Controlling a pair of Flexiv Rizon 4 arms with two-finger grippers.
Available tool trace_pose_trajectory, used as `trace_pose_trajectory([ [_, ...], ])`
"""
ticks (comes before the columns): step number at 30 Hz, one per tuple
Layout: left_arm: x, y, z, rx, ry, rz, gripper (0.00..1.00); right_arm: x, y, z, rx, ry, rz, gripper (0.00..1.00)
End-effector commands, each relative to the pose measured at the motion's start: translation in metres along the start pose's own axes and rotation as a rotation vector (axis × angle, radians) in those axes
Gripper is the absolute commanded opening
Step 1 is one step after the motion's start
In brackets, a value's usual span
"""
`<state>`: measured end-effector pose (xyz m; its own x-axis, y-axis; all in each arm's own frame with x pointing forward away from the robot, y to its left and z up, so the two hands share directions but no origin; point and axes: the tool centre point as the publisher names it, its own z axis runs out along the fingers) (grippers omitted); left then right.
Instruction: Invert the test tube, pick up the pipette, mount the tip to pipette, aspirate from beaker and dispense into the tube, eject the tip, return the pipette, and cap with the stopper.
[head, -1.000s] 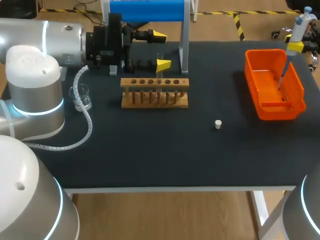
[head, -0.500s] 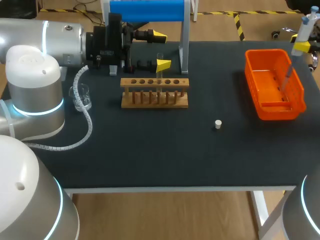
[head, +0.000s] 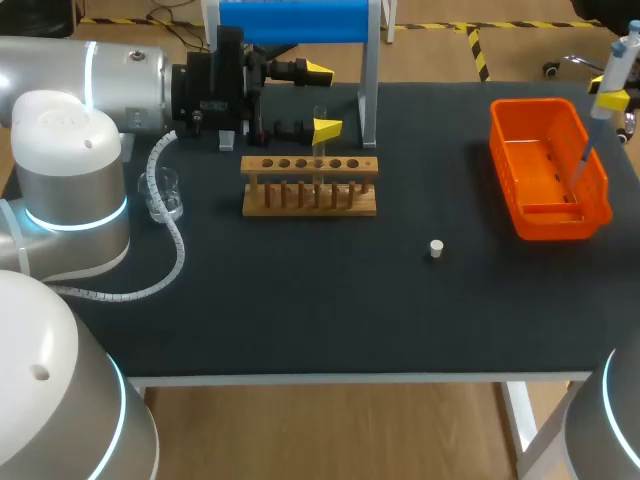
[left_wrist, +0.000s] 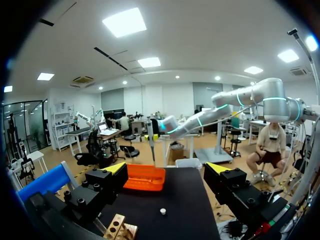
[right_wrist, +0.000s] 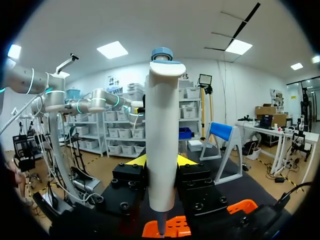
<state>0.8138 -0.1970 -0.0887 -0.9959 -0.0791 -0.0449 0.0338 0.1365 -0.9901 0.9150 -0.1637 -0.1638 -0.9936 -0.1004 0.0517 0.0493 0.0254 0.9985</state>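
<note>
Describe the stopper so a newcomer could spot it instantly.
On the black table, find the orange bin at the right, then the wooden rack near the middle. Between them, nearer the front edge, sits the stopper: a small white plug standing alone, touching nothing.

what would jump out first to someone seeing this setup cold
First the bright orange bin at the table's far right, with the pipette clamped in the right gripper above it, thin end pointing down over the bin. Then the wooden rack at the middle back with one test tube standing in it, the left gripper open just behind. A small white stopper lies alone on the dark table.
</note>
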Motion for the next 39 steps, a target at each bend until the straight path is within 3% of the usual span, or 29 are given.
trace_pose_trajectory([
  [1, 0.000, 0.000, 0.000, 0.000, 0.001, 0.001, 1.00, -0.004, 0.001, -0.003, 0.002, 0.015, 0.000, 0.00],
  [5, 0.001, -0.002, 0.002, -0.022, -0.014, -0.023, 1.00, -0.004, 0.001, -0.003, 0.002, 0.015, 0.000, 0.00],
  [9, -0.005, -0.016, 0.029, -0.046, -0.018, -0.066, 1.00, -0.004, 0.001, -0.003, 0.002, 0.015, 0.000, 0.00],
  [18, -0.044, -0.055, 0.124, -0.091, -0.002, -0.121, 1.00, -0.004, 0.001, -0.003, 0.002, 0.015, 0.000, 0.00],
  [23, -0.055, -0.073, 0.174, -0.086, 0.010, -0.148, 1.00, -0.004, 0.001, -0.003, 0.002, 0.015, 0.000, 0.00],
  [32, -0.055, -0.073, 0.174, -0.086, 0.010, -0.148, 1.00, -0.004, 0.001, -0.003, 0.002, 0.015, 0.000, 0.00],
  [33, -0.055, -0.073, 0.174, -0.086, 0.010, -0.148, 0.35, -0.004, 0.001, -0.003, 0.002, 0.015, 0.000, 0.00],
  [34, -0.055, -0.073, 0.174, -0.086, 0.010, -0.148, 0.00, -0.004, 0.001, -0.003, 0.002, 0.015, 0.000, 0.00],
  [39, -0.055, -0.073, 0.174, -0.086, 0.010, -0.148, 0.00, -0.004, 0.001, -0.003, 0.002, 0.015, 0.000, 0.00],
])
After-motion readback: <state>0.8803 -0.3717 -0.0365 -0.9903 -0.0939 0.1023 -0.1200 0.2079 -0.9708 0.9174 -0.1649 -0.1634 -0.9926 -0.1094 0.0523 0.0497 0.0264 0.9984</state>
